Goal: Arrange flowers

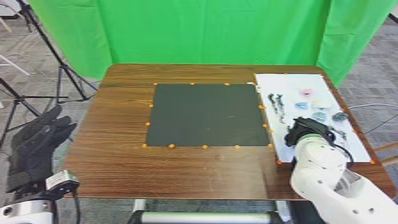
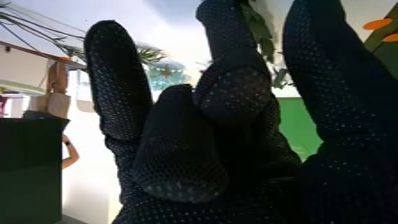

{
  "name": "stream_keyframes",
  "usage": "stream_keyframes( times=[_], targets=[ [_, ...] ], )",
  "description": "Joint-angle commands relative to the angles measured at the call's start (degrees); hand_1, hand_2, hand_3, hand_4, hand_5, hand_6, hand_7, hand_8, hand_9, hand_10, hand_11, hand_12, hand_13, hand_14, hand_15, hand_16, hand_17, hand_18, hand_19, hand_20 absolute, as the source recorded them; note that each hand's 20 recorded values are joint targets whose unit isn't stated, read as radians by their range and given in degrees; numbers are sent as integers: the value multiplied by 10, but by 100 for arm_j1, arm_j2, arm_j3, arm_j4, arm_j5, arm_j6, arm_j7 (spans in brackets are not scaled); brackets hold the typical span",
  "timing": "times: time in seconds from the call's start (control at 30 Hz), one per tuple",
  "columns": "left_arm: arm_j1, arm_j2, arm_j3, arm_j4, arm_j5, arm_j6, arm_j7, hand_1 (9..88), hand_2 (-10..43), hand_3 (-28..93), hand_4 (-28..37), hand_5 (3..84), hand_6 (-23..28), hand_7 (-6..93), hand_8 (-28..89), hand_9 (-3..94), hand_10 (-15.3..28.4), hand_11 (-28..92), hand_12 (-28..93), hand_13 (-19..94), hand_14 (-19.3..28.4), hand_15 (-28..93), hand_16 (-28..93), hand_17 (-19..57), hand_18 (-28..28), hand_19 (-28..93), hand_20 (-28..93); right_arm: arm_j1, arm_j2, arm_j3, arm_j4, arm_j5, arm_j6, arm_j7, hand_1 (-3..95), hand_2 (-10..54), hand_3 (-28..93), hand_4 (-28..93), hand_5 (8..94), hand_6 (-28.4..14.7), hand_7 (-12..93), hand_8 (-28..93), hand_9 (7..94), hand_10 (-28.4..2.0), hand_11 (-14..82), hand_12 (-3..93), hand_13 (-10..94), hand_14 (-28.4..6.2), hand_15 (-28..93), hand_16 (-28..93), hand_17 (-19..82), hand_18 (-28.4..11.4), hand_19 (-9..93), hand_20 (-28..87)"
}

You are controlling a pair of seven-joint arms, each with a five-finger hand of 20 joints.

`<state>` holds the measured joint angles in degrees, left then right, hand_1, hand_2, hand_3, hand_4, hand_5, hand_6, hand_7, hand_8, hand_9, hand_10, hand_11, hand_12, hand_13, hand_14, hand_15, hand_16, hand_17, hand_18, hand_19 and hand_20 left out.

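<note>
I've got the flowers on the white sheet (image 1: 290, 85) at the right side of the brown wooden counter (image 1: 107, 165). Pink flower (image 1: 306, 92) sits toward the far end, pale blue flower (image 1: 302, 105) is nearer my side of it, another blue flower (image 1: 319, 115) just beside that, and a dark teal flower (image 1: 339, 116) is close to the sheet's outer edge. Green stems (image 1: 276, 104) run lengthwise along the sheet's inner side, next to the black mat (image 1: 209, 115). My right hand (image 1: 307, 130) is over the near half of the sheet, just on the near side of the blooms, with its arm coming in from the bottom right. Right wrist view: outer fingers (image 2: 118, 85) are extended, the ones between them loosely bent, but that hand is mostly closed. Greenery (image 2: 258, 30) shows behind them; can't tell if the glove touches it. My left hand (image 1: 37, 142) is off the counter's left edge, well apart from the flowers, open, fingers extended away from me. Black mat lies flat mid-counter, orange markers (image 1: 171, 146) around its border, more along the white sheet. Green curtain (image 1: 213, 35) hangs behind the counter's far edge, black tripod stand (image 1: 61, 65) on the floor at left.
</note>
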<state>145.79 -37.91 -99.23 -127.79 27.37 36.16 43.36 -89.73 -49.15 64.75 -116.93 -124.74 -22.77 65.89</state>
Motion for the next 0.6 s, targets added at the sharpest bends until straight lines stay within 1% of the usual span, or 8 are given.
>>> stream_keyframes(
  times=[0.03, 0.07, 0.23, 0.3, 0.4, 0.43, 0.5, 0.6],
  targets=[
    [-31, -98, -2, -1, 124, -71, -130, 255, 41, 823, -196, 385, 85, 162, -110, 363, 197, 344, 72, 248, 269, 618, -159, -89, 219, 580, 16, 139, -69, -347, 378, 34, -124, 165, 428, -95, 688, -201, 780, -137, 130, -52, 903, -99, 575, 291, 937, -47, 747, 244, 517, -193, 927, -283],
    [-65, -72, 24, 10, 94, -61, -104, 254, 41, 824, -196, 385, 85, 162, -111, 363, 196, 344, 72, 248, 270, 618, -159, -89, 219, 580, 16, 182, -44, -428, 426, 15, -84, 170, 428, -95, 688, -201, 781, -136, 131, -51, 903, -99, 575, 290, 937, -47, 747, 244, 517, -193, 927, -283],
    [-120, -51, 64, 22, 78, -78, -85, 255, 41, 824, -196, 385, 85, 161, -111, 363, 196, 344, 72, 249, 269, 617, -160, -89, 219, 580, 16, 286, -17, -639, 674, 41, -26, 197, 432, -95, 688, -201, 787, -128, 145, -47, 907, -95, 581, 289, 937, -44, 752, 240, 520, -193, 927, -283],
    [-150, -44, 76, 37, 114, -98, -121, 255, 41, 824, -196, 385, 85, 161, -111, 363, 196, 344, 72, 248, 269, 617, -160, -89, 219, 580, 16, 311, -7, -723, 781, 20, -12, 195, 437, -95, 687, -202, 793, -125, 152, -48, 909, -94, 582, 288, 937, -45, 756, 234, 521, -193, 927, -283],
    [-170, -24, 90, 47, 94, -109, -102, 256, 41, 823, -195, 385, 85, 161, -110, 363, 196, 344, 72, 248, 270, 618, -160, -89, 220, 581, 16, 336, -22, -800, 924, 80, -21, 186, 441, -95, 690, -202, 796, -123, 156, -49, 910, -94, 585, 288, 937, -45, 759, 231, 522, -192, 926, -283],
    [-198, -38, 95, 53, 124, -116, -141, 256, 41, 823, -195, 385, 85, 161, -110, 363, 196, 344, 72, 248, 270, 618, -160, -89, 220, 581, 16, 345, -26, -825, 968, 89, -36, 184, 442, -95, 690, -202, 798, -122, 160, -48, 910, -94, 586, 289, 937, -45, 761, 230, 522, -191, 926, -283],
    [-216, -18, 112, 63, 123, -135, -133, 256, 42, 823, -195, 385, 85, 161, -110, 363, 196, 344, 72, 248, 270, 618, -160, -89, 220, 581, 16, 355, -18, -862, 1039, 129, -75, 165, 446, -95, 694, -201, 802, -118, 167, -46, 910, -93, 588, 289, 937, -45, 764, 228, 522, -191, 925, -283],
    [-244, -24, 112, 78, 144, -158, -164, 256, 42, 823, -195, 385, 85, 161, -110, 363, 197, 345, 72, 248, 270, 618, -160, -89, 220, 581, 16, 377, -50, -921, 1172, 129, -159, 109, 454, -95, 692, -210, 807, -110, 179, 47, 912, -92, 595, 285, 937, -47, 772, 216, 521, -191, 927, -283]
  ],
)
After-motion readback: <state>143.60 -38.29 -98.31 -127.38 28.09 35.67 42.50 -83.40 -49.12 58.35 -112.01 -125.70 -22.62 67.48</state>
